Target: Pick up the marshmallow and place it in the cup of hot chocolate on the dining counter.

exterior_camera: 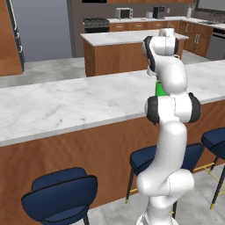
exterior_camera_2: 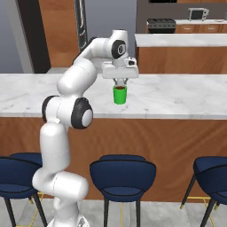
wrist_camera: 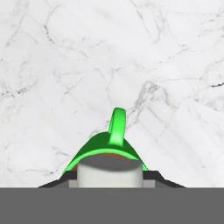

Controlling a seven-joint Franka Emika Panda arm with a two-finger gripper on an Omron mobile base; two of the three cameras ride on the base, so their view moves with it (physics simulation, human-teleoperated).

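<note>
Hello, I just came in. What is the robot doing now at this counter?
The white robot arm is reaching over the marble dining counter, with its gripper right above the green cup of hot chocolate. The fingers are closed on a small white marshmallow, seen just above the cup's rim in the hand view. It has not been dropped in yet. The cup stands upright on the counter.

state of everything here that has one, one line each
gripper: shut on the marshmallow, right above the cup
marshmallow: held between the fingers, not yet in the cup
cup: upright on the dining counter, open top, brown liquid inside
stools: standing along the counter, unoccupied
</note>
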